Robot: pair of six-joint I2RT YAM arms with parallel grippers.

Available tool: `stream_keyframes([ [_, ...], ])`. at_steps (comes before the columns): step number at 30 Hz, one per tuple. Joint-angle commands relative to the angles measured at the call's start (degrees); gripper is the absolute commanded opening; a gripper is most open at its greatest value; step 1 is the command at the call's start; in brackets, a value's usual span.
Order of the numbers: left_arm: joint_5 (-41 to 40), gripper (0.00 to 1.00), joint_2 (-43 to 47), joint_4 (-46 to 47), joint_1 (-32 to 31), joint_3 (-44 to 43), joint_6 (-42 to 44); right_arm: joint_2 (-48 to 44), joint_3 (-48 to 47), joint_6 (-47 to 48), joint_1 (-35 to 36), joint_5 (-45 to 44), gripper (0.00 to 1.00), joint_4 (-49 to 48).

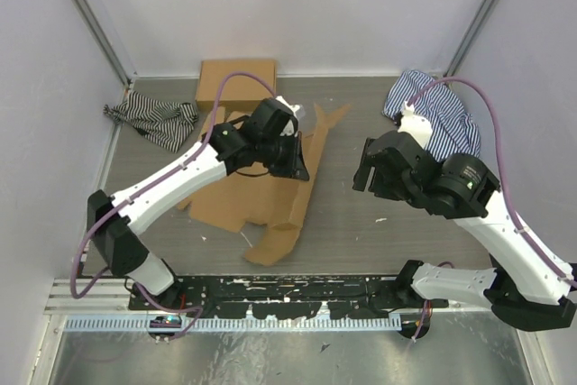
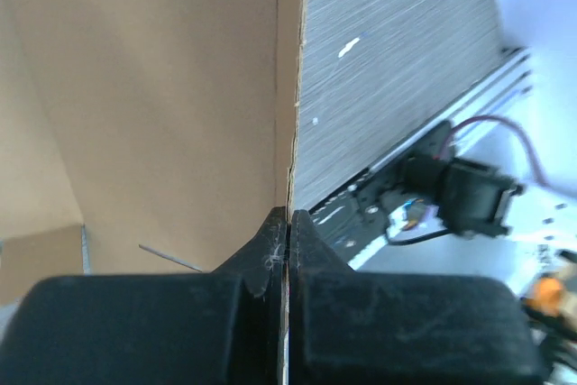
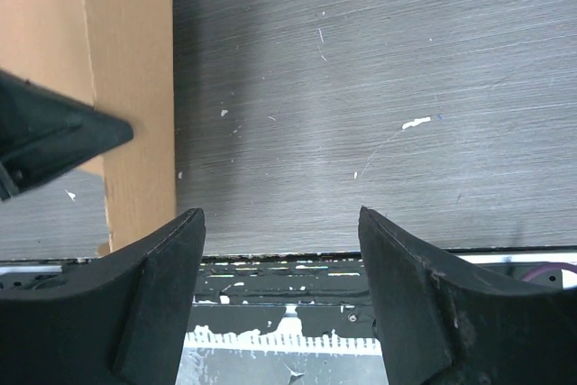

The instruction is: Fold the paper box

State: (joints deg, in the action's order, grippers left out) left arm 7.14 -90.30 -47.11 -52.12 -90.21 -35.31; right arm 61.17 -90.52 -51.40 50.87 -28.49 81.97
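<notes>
from above, the paper box [image 1: 236, 200] lies half-flat left of centre, much of it hidden under the left arm [image 1: 180, 182]. the left gripper [image 1: 294, 158] pinches its raised panel at 3 o'clock. left wrist: jaws together on the cardboard edge, the rest cut off. right wrist: the right gripper [image 3: 281, 223] stands apart over the table [image 3: 379, 87], holding nothing. cardboard sits at 9 o'clock, and i can't identify the black wedge [image 3: 54, 132] there.
</notes>
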Motion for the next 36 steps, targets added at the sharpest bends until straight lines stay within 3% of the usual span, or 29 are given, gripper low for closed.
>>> stream_keyframes([
  [1,19.0,0.03,-1.2,16.0,5.0,3.1,-12.5,0.9,0.0,0.5,0.0,-2.0,0.74,-1.9],
  [5,27.1,0.02,-0.5,29.7,8.4,8.3,-23.4,1.1,1.1,1.0,-0.1,-2.0,0.74,-3.0],
  [8,28.2,0.02,1.1,36.8,10.0,10.8,-28.6,1.1,2.7,1.2,-0.1,-1.4,0.74,-4.6],
  [13,24.7,0.03,3.5,40.7,10.5,17.6,-28.2,1.6,5.7,2.3,-0.1,-2.2,0.74,-6.0],
  [22,24.0,0.04,2.3,61.5,10.1,32.9,-36.0,1.4,11.7,3.9,-0.1,0.1,0.77,-12.2],
  [33,23.7,0.05,-0.6,71.5,9.5,37.7,-37.9,2.7,15.9,4.6,-0.1,2.8,0.77,-18.2],
  [36,23.7,0.06,-0.9,72.4,9.5,39.2,-38.0,3.6,16.3,4.6,-0.1,3.6,0.84,-19.6],
])
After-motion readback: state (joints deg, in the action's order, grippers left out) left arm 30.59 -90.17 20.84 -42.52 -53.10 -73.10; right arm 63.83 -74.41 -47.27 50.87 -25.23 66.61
